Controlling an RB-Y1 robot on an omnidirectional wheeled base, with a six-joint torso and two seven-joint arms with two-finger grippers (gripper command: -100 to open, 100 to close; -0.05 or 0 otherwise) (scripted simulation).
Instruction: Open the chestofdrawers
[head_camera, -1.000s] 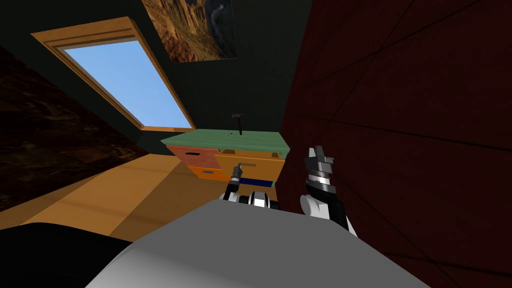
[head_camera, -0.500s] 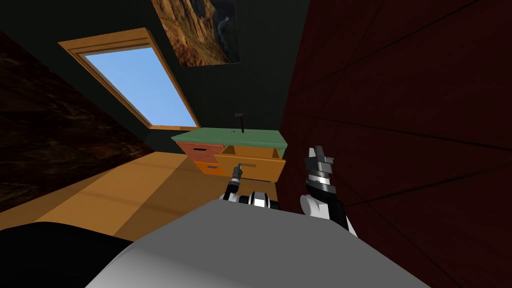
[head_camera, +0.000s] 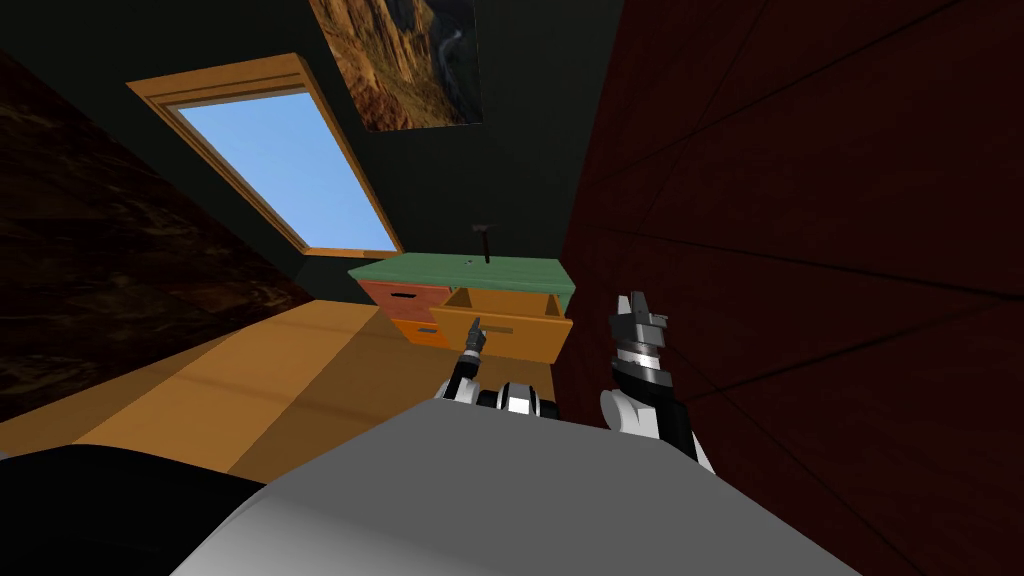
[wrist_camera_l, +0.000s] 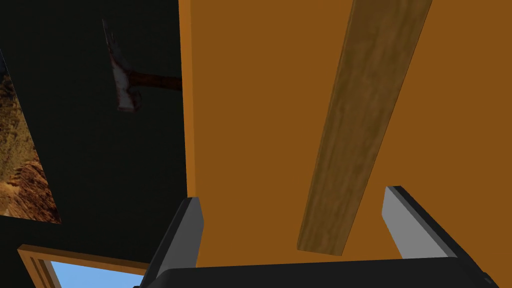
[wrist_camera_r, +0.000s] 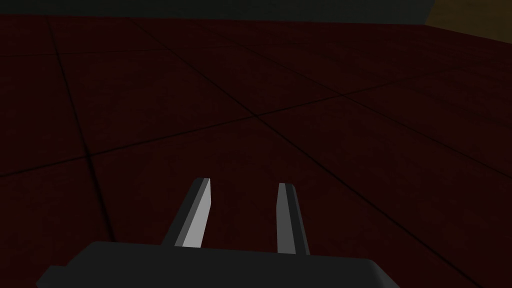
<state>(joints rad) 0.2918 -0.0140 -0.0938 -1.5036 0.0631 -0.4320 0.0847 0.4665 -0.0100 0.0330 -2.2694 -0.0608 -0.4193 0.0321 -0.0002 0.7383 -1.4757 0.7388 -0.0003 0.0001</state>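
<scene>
Already the green-topped chest of drawers by the dark red wall had one upper drawer standing well out, its wooden handle unpinched between the left gripper's spread fingers, the right gripper idle and narrowly parted, so seemingly little was left.

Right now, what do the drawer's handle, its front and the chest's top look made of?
The handle looks like wood with a matt finish: brown grain streaks run along the bar. The drawer front is flat orange with no grain, perhaps painted board, but the material is unclear. The chest top is plain matt green, likely painted; I cannot tell what lies under it.
</scene>
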